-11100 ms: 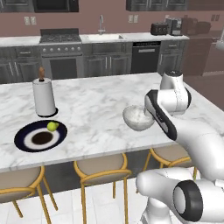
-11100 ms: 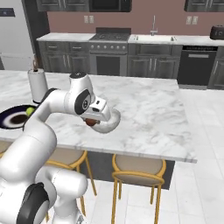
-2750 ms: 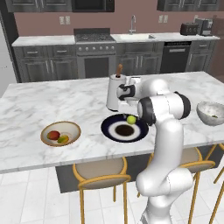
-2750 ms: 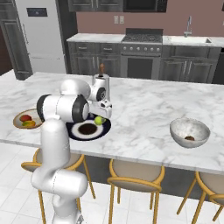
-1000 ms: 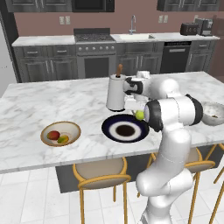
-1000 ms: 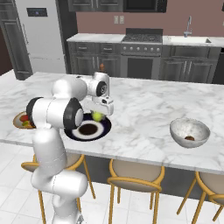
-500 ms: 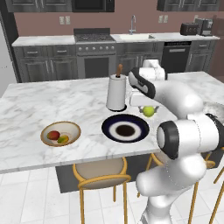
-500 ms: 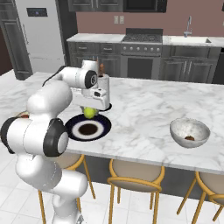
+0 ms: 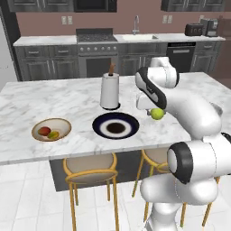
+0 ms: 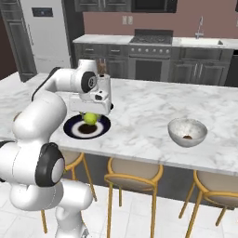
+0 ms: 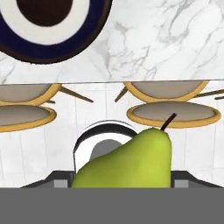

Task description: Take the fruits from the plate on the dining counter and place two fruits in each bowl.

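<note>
My gripper [image 9: 154,109] is shut on a yellow-green pear [image 9: 157,114], held just above the white marble dining counter [image 9: 67,101], right of the navy plate [image 9: 116,126]. From the other side, the pear [image 10: 89,119] hangs under the gripper [image 10: 91,113] over the plate's [image 10: 74,128] far edge. In the hand view the fingertips show on either side of the pear [image 11: 131,162]; the plate [image 11: 48,26] lies top left, with no fruit on it. The tan bowl [image 9: 63,127] holds a red fruit [image 9: 43,131] and a yellowish one [image 9: 53,134]. The grey-white bowl [image 10: 187,132] holds a brownish fruit [image 10: 188,137].
A paper towel holder [image 9: 108,91] stands just behind the plate. Round-seated stools [image 9: 90,164] line the counter's near side, also under the edge in the hand view as stool seats [image 11: 175,111]. Dark cabinets and a stove [image 9: 94,36] run along the back wall.
The arm has carried the pear rightward, from over the plate's right rim to a spot over bare marble beside it. The forearm has swung out toward the right.
</note>
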Tool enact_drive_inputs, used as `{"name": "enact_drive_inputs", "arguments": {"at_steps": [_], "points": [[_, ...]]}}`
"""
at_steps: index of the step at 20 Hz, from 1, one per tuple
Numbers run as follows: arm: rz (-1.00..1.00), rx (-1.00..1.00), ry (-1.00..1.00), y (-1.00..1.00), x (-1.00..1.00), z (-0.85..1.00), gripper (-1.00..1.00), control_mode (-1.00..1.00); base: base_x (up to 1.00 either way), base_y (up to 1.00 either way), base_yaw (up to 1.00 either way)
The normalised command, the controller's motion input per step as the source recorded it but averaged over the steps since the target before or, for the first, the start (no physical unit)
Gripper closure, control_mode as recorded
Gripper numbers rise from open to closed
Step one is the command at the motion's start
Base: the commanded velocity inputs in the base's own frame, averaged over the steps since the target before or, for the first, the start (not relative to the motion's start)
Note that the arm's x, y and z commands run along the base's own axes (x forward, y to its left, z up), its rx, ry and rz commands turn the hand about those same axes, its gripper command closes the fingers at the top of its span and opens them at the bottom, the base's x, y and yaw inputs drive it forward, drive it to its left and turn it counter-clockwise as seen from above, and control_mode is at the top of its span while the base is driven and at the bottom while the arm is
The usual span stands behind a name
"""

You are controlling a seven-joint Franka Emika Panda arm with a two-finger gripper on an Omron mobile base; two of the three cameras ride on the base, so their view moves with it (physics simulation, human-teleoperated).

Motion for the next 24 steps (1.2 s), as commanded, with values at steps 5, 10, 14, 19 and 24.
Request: {"name": "enact_drive_inputs", "arguments": {"at_steps": [5, 10, 14, 19, 24], "points": [[0.0, 0.0, 0.0, 0.0, 0.0, 0.0, 1.0, 1.0, -0.17, -1.0, 0.0], [0.0, 0.0, 0.0, 0.0, 0.0, 0.0, 1.0, 1.0, 0.06, -0.99, 0.0], [0.0, 0.0, 0.0, 0.0, 0.0, 0.0, 1.0, 1.0, 0.31, -0.7, 0.0], [0.0, 0.0, 0.0, 0.0, 0.0, 0.0, 1.0, 1.0, 0.44, -0.33, -0.03], [0.0, 0.0, 0.0, 0.0, 0.0, 0.0, 1.0, 1.0, 0.7, 0.0, -0.01]]}}
